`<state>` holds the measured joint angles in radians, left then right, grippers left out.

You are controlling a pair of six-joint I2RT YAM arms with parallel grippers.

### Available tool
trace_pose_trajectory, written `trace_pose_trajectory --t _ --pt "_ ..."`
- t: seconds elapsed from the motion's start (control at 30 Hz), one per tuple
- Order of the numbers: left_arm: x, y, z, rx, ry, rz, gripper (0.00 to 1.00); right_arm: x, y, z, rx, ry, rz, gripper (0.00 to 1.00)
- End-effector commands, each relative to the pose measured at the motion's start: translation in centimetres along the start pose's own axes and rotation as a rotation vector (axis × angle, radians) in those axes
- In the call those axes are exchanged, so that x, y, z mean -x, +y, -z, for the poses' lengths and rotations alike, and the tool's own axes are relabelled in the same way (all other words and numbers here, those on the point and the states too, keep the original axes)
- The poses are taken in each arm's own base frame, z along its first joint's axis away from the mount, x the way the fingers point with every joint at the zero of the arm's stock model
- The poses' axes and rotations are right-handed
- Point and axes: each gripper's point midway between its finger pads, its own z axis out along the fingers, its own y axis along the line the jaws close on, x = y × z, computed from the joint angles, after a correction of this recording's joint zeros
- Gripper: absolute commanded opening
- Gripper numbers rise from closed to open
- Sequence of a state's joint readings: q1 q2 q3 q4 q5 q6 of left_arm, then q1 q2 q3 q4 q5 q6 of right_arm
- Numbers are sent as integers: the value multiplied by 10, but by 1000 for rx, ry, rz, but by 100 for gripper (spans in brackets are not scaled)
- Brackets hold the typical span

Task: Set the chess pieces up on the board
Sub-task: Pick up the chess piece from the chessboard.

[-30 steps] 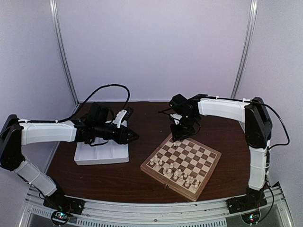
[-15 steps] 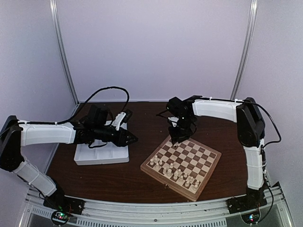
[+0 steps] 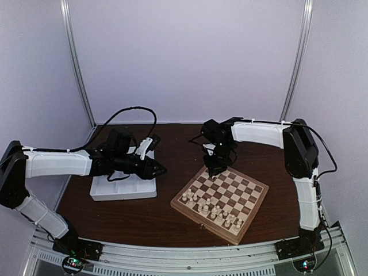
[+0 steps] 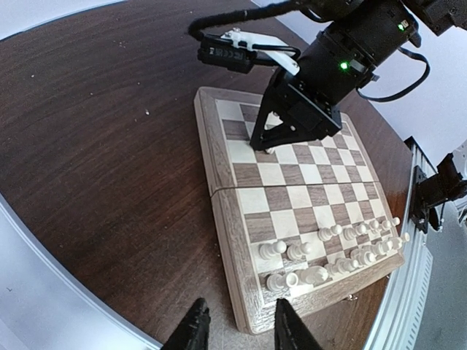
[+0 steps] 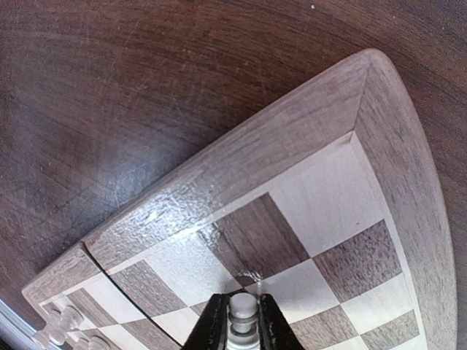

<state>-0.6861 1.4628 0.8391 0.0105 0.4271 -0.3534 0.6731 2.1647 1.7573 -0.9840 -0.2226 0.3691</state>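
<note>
- Pinching a cream-white chess piece between my right fingers, I have the right gripper closed against both sides of it. Its rounded head and collar show just above the tips.
- My fingers hide its base, so I cannot tell whether it stands on the wood or hangs just above it, nor which square it is on.
- It is just inside the corner of the chessboard farthest from my arm bases, close to the light wood border.
- My left gripper hovers above the white tray, well apart from the board. Its fingers are partly spread, with nothing between them.
- The other cream pieces crowd the two ranks at the near edge, so I judge this piece belongs down there and not in this far corner.
- To do it well:
  - keep the pinch centred on the stem so the piece stays upright;
  - rise straight before travelling;
  - come in high over the crowded ranks, since a low finger could topple a neighbour;
  - descend into a free square's middle;
  - spread only a little, then withdraw vertically.
- The piece is a small turned figurine, pale and smooth, narrower than one square. I expect it to be light and easy to tip.
- No dark brown pieces show on the board, so much of the set-up looks undone.
- The brown table lies under everything.
</note>
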Motion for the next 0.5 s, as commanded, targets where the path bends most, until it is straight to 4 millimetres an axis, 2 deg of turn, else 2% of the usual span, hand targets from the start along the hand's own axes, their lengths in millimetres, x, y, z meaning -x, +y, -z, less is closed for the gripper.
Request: trace_pose_trajectory --t 0.0,0.13,0.27,0.47 --pt "16 -3 8 -2 -65 -43 32 1 0 2 15 5 -3 14" --pt "17 -4 10 0 -66 -43 31 9 4 16 37 -51 14 11" --pt "18 -4 11 2 -68 -43 32 21 9 40 68 -170 72 8" --pt "18 -4 11 3 -68 -40 32 40 8 93 83 -507 152 2"
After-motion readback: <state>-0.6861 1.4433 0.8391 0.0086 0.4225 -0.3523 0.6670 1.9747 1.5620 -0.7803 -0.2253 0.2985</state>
